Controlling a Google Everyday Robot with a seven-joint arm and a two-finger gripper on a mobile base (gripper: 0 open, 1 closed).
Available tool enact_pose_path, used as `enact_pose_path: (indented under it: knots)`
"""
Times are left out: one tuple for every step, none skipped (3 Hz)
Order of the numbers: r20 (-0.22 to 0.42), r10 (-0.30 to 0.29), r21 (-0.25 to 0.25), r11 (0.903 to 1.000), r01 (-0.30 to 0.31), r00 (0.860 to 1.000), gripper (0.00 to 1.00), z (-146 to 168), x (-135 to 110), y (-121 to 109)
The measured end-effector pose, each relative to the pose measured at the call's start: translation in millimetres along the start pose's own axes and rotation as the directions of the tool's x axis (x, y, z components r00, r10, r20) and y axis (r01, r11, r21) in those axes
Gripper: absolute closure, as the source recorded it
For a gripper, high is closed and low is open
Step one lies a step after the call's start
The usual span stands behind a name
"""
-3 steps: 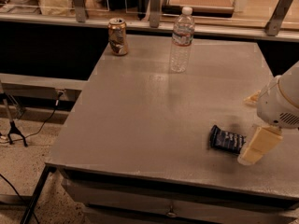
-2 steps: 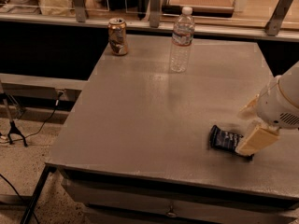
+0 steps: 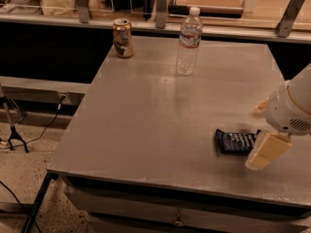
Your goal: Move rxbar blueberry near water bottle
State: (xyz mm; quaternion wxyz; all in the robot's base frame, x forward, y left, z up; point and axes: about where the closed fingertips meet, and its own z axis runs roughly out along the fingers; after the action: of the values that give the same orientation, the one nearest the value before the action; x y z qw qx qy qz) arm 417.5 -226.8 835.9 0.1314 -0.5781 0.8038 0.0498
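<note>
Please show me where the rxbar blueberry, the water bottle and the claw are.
rxbar blueberry (image 3: 234, 142), camera view, middle of the wrapper.
water bottle (image 3: 189, 37), camera view, on its label.
claw (image 3: 256, 139), camera view, right side, midway between its fingertips, at the bar's right end.

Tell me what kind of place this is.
Probably an office break area: a grey table, a wooden counter behind it, cables on the floor. The hand is at the rxbar blueberry.
</note>
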Motion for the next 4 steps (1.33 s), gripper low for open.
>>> enact_pose_path:
  knots:
    - [0.000, -0.011, -0.009, 0.9999, 0.011, 1.000, 0.00, 4.5, -0.5, 0.8]
    - [0.000, -0.012, -0.009, 0.9999, 0.012, 1.000, 0.00, 4.7, -0.6, 0.9]
    - [-0.001, -0.013, -0.008, 0.9999, 0.013, 1.000, 0.15, 4.2, -0.8, 1.6]
    - [-0.002, -0.014, -0.007, 0.9999, 0.014, 1.000, 0.38, 3.7, -0.9, 2.3]
